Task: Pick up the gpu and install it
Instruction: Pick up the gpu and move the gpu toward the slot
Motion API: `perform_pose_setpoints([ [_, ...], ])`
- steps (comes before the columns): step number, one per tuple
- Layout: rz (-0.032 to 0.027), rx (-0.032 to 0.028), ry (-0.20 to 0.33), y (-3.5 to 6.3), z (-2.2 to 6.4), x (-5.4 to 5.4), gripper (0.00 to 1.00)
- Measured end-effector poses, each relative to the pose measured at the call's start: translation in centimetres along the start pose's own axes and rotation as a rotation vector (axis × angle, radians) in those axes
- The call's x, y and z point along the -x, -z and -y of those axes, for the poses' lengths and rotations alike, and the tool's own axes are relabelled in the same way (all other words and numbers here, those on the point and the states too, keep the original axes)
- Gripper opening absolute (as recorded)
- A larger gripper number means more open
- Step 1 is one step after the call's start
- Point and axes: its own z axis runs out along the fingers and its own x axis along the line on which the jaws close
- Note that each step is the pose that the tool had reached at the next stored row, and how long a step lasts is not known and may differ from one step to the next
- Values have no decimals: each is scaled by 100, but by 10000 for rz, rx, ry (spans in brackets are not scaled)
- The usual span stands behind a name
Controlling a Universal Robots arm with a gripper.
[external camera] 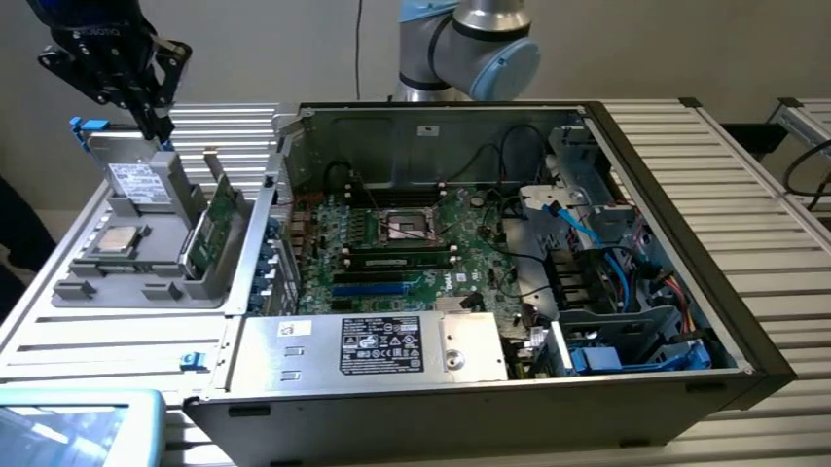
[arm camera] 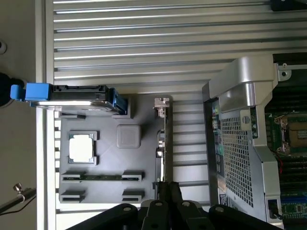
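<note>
The gpu (external camera: 214, 226) stands on its long edge in a slot of the grey holder tray (external camera: 130, 282), at the exterior view's left, its green board facing the computer case. In the wrist view the gpu (arm camera: 163, 143) shows edge-on as a thin strip, with its silver end bracket (arm camera: 161, 103) at the far end. My gripper (external camera: 160, 128) hangs well above the tray, over the gpu, and touches nothing. In the wrist view my gripper (arm camera: 168, 190) is shut, the fingertips together in line with the card's edge and nothing between them.
The tray also holds an upright silver hard drive (external camera: 135, 181) with blue tabs, a processor chip (external camera: 120, 238) and a memory stick (arm camera: 102, 177). The open computer case (external camera: 675, 224) lies at the exterior view's right, motherboard (external camera: 403, 243) exposed. A ribbed metal table (external camera: 117, 336) is underneath.
</note>
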Motion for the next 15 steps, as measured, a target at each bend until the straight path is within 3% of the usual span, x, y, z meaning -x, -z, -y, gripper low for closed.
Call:
perform_pose_setpoints([
  [1,0,0,0,0,0,0,20],
  [3,0,0,0,0,0,0,32],
  [6,0,0,0,0,0,0,38],
  [7,1,0,0,-6,1,-1,44],
  [15,69,4,-7,-142,16,-99,44],
])
